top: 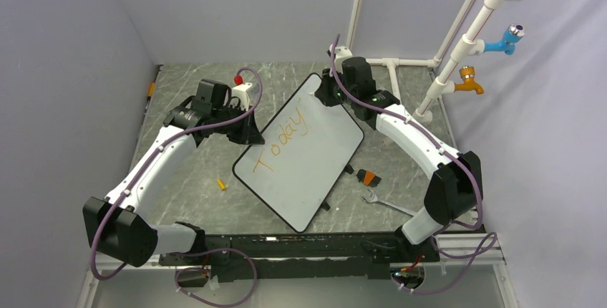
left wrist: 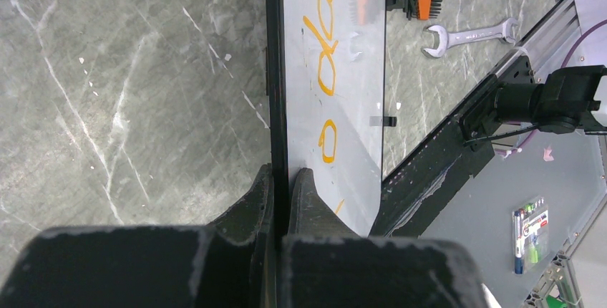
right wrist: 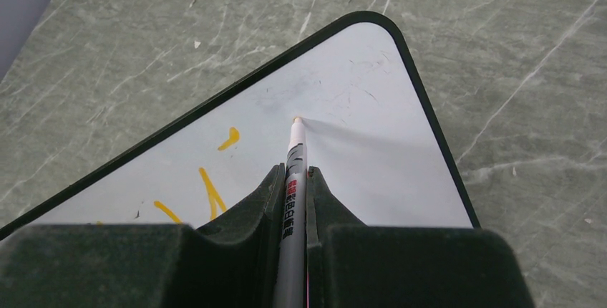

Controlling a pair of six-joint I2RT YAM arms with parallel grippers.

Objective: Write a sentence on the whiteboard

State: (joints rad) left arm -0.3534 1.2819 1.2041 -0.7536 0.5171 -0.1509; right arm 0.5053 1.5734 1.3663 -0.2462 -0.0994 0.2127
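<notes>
From above: large flat white whiteboard (top: 315, 172) with rounded corners and a thin black rim, propped up at a tilt in the middle of the grey-green marbled bench (top: 193, 179), long way running from near-left to far-right. Orange letters (top: 286, 140) spelling "Today" along its left long side, reading toward the far corner. Left end effector (top: 254, 135) at the left rim, right end effector (top: 331, 95) over the far corner. From the left wrist: black fingers (left wrist: 304, 193) pinched shut on the rim, one on each side. Only a thin hold, so could slip under a hard push, letting the whiteboard turn and the letters go crooked. From the right wrist: clamped tight on a slim grey marker (right wrist: 295, 152) with red and black print, pointing away toward the rounded far corner, pale tip on the white or just above it, hard to tell which. Not much room before that corner, so could run off the edge or end up squashed. Could also shove the whiteboard sideways by pressing too hard.
</notes>
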